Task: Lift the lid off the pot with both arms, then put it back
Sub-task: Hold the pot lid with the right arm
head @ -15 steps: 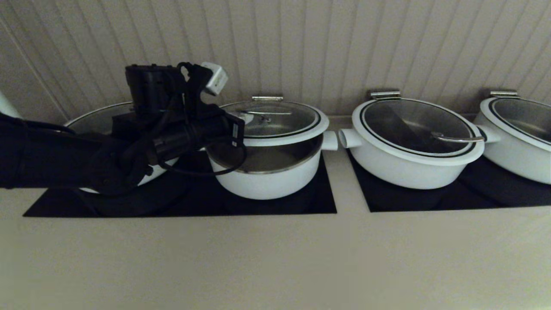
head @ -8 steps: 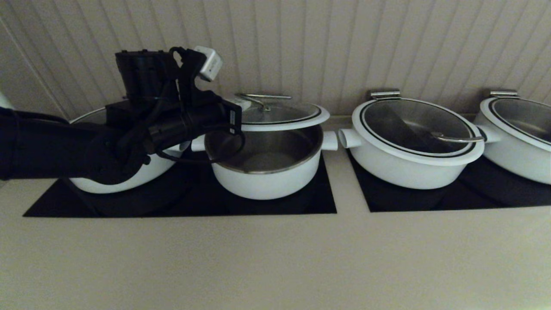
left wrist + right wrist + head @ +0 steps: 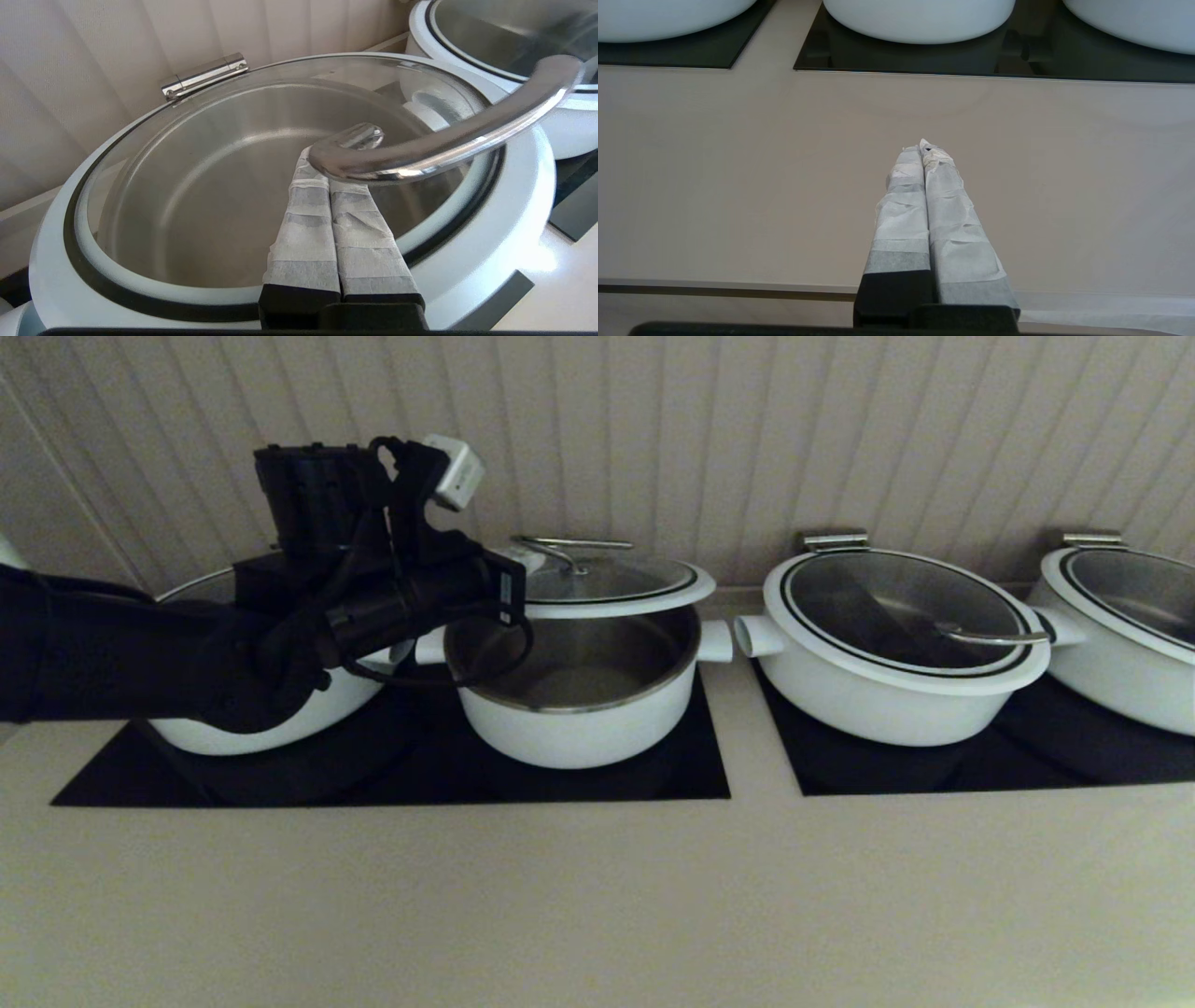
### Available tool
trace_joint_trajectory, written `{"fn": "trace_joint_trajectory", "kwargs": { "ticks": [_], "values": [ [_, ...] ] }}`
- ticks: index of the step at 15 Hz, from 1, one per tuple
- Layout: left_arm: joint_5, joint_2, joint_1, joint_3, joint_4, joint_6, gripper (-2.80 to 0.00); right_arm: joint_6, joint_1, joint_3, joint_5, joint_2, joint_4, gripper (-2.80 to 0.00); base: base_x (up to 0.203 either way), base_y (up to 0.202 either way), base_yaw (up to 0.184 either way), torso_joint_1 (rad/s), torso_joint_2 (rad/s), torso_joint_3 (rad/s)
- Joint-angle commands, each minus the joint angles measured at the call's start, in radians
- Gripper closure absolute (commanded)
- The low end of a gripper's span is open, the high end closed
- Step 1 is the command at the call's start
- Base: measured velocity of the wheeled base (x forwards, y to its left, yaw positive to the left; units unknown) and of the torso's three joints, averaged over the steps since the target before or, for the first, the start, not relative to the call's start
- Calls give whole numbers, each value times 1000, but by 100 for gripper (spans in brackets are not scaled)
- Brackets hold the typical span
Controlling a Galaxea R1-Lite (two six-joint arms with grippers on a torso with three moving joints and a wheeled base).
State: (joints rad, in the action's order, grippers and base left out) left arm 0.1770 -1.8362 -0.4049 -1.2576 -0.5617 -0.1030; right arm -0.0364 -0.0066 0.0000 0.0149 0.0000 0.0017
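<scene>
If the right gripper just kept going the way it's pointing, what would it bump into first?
Probably the beige countertop: the right gripper points slightly down across it. Beyond that lie a black cooktop panel and a white pot, though depth is unclear.

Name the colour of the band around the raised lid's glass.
Black, between glass and white rim of the lid; clearest in the left wrist view.

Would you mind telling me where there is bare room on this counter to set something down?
The broad beige counter in front of the black cooktop panels lies bare. A narrow strip between the two panels is free too. The back row is crowded: pots sit side by side, and the left hand props the lid.
</scene>
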Motion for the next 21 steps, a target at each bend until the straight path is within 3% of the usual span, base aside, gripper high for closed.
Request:
{"fn": "trace_joint_trajectory", "kwargs": {
  "ticks": [1,12,21],
  "values": [
    [1,-15,0,-30,-4,0,0,0,0,0,0,1,0,0,0,0,0,0,0,0],
    [1,-19,0,-72,1,-1,0,-5,0,0,2,0,0,0,0,0,0,0,0,0],
    [23,18,0,-96,68,-9,0,-82,0,0,33,0,1,0,0,0,0,0,0,0]
  ]
}}
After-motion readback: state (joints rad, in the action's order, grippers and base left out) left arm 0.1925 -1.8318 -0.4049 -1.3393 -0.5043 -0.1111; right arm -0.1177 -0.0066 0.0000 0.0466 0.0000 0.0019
